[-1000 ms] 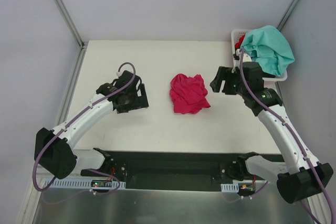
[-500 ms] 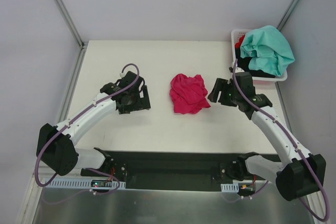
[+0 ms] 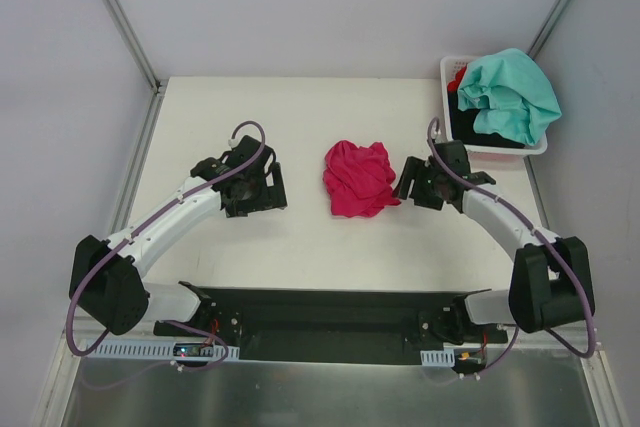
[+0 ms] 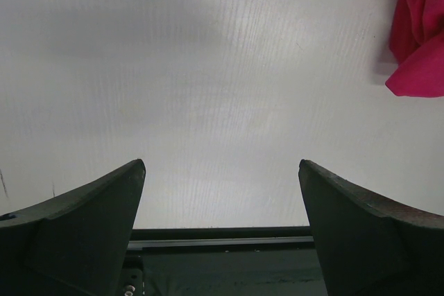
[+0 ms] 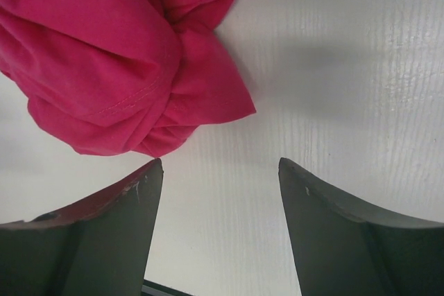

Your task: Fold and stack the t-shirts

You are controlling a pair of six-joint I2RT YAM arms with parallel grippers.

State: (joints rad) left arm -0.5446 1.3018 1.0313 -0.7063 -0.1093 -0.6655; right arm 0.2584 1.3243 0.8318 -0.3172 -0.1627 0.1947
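A crumpled magenta-pink t-shirt point(image 3: 359, 178) lies in a heap at the middle of the white table. In the right wrist view the same pink t-shirt point(image 5: 125, 53) fills the upper left, just beyond the fingertips. My right gripper point(image 3: 408, 179) hangs low beside the heap's right edge, open, with only bare table between its jaws point(image 5: 218, 164). My left gripper point(image 3: 272, 187) stands open and empty left of the heap, a gap away; the left wrist view catches the pink cloth point(image 4: 420, 39) at its right edge. A teal-mint t-shirt point(image 3: 510, 92) drapes over the basket, with black and red cloth under it.
The white plastic basket point(image 3: 447, 75) stands at the table's back right corner. A black rail point(image 3: 320, 312) runs along the near edge between the arm bases. Metal frame posts rise at the back corners.
My right arm has come down beside the right edge of the pink heap, its jaws narrowing a little. The left arm has stayed nearly still.
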